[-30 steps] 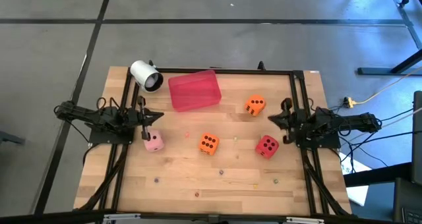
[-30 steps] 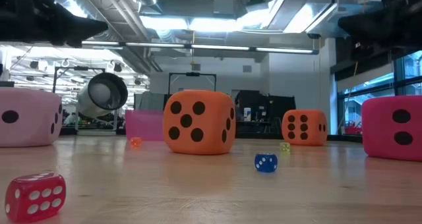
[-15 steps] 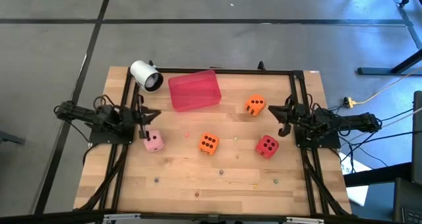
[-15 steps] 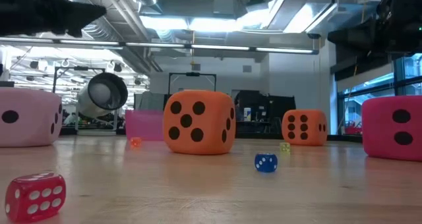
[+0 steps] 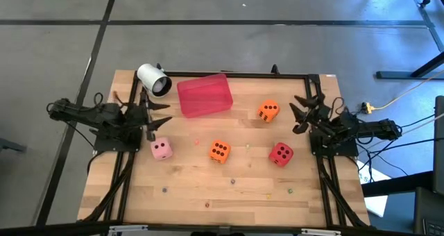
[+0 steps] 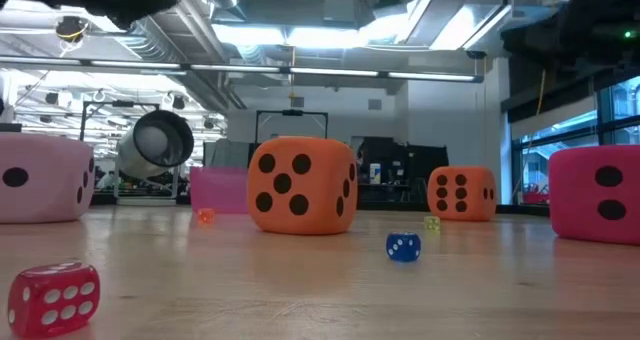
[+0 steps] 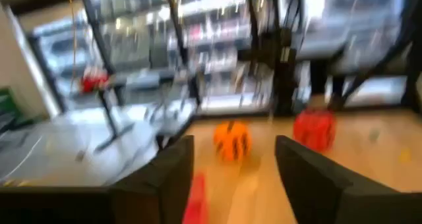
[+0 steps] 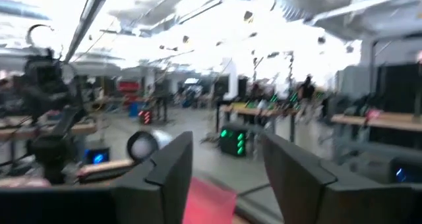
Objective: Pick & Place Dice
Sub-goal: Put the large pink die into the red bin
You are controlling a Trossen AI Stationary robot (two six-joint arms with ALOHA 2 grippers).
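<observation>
Four dice rest on the wooden table on their bottom faces: a pale pink one (image 5: 161,149), an orange one (image 5: 219,150) at the middle, a second orange one (image 5: 268,111) farther back, and a red one (image 5: 281,153). My left gripper (image 5: 162,115) stands open above the table's left side, just beyond the pink die and apart from it. My right gripper (image 5: 297,115) stands open on the right, to the right of the far orange die, not touching it. In the left wrist view the orange die (image 7: 232,140) and the red die (image 7: 314,130) show beyond the open fingers.
A flat red tray (image 5: 204,95) lies at the back middle, with a white cylinder (image 5: 153,80) beside it at the back left. Tiny coloured beads and small dice, such as a red one (image 6: 53,297) and a blue one (image 6: 403,246), lie scattered near the front.
Both grippers have opened and have risen and tipped upward. The left one has barely moved sideways, the right one has moved toward the back of the table. The dice have stayed where they were.
</observation>
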